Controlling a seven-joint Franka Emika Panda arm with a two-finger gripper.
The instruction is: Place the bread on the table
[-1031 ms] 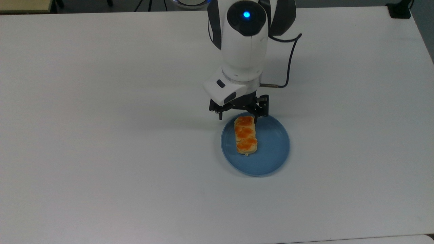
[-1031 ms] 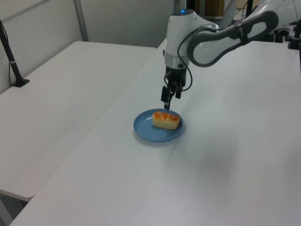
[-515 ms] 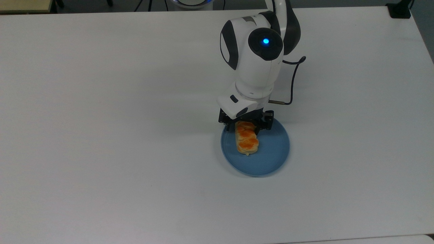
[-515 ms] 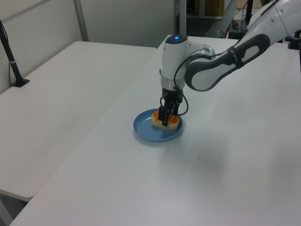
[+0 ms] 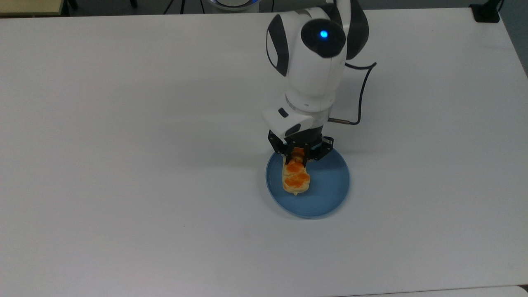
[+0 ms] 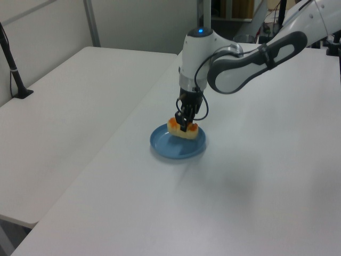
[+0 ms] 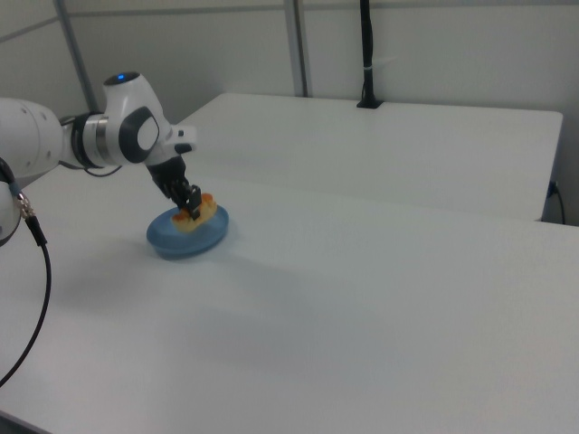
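Gripper (image 5: 298, 157) was clamped on the middle of the bread (image 5: 295, 175), fingers tight against its sides. Bread hung tilted just above the blue plate (image 5: 330, 194), lifted clear in the left view. Plate sat on the table (image 5: 123, 165).

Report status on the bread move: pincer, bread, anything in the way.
Pincer shut on the bread near its middle. Bread over the blue plate, not yet on the table. Nothing in the way.
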